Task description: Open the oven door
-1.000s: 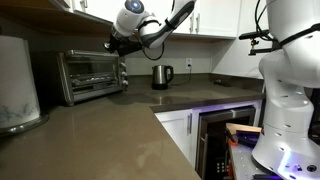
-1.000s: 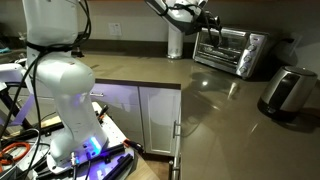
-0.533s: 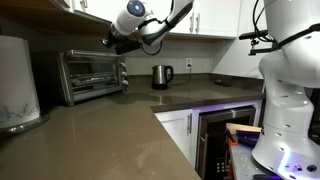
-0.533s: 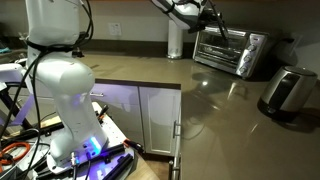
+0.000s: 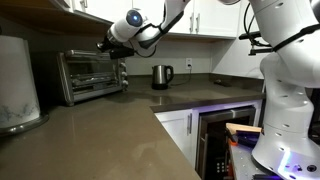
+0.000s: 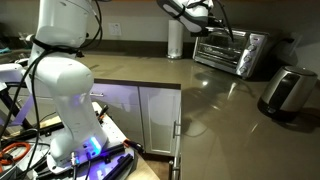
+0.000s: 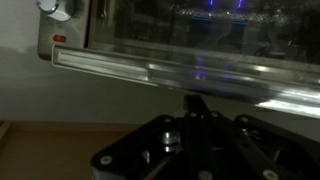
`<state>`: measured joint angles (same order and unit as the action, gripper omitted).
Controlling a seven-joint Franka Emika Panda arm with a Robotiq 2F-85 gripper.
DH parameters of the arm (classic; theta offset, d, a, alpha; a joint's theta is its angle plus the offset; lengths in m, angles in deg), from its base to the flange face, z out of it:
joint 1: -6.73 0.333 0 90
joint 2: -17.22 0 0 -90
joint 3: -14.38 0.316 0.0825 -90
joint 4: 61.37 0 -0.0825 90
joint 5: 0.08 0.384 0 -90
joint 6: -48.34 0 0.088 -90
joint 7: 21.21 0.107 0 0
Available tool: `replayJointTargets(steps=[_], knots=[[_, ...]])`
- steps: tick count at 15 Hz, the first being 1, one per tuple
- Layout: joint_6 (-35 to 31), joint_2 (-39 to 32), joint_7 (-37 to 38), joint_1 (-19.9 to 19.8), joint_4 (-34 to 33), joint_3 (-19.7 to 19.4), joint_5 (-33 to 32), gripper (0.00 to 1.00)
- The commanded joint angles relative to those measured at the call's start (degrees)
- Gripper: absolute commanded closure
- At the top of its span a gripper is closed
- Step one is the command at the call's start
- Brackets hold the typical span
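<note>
Kitchen, L-shaped counter run. The countertop (image 5: 110,135) is a smooth grey-brown slab, slightly glossy, and picks up reflections in both exterior views. White upper cabinets (image 5: 215,15) sit over the back wall, with white lower cabinets (image 6: 150,115) under the slab. A dark built-in appliance (image 5: 225,135) sits below the counter, with a purple glow around it.

The oven (image 6: 258,52) sits on the counter against the back wall, knobs on its right side. The oven door (image 5: 85,74) looks closed, upright against the front. A steel kettle (image 5: 161,76) stands on the same counter, apart from the oven on its knob side. A white cylindrical object (image 5: 15,85) is on the other side, nearer the camera.

The white robot base (image 5: 285,100) is on a raised platform off the counter's end, with cables (image 6: 20,150) lying beside it.

The gripper (image 5: 102,45) is up at the oven's top front edge. In the wrist view the gripper (image 7: 196,100) has its 2 fingers pressed together, tips just beside the door's handle bar (image 7: 120,68). I can't tell whether they touch it, and nothing shows pinched between them. Dark door glass fills the top of that view, and 1 knob (image 7: 55,8) shows in the corner.
</note>
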<state>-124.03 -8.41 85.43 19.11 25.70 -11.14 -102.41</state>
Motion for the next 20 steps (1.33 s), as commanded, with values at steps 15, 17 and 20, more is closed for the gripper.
replayJointTargets(steps=[15,17,20], knots=[[5.3,11.3,-41.2,-11.9,21.6,18.3,37.9,1.00],[11.3,12.9,-49.9,-12.2,22.1,20.7,46.8,1.00],[20.8,14.4,-58.2,-11.4,20.5,22.4,55.4,1.00]])
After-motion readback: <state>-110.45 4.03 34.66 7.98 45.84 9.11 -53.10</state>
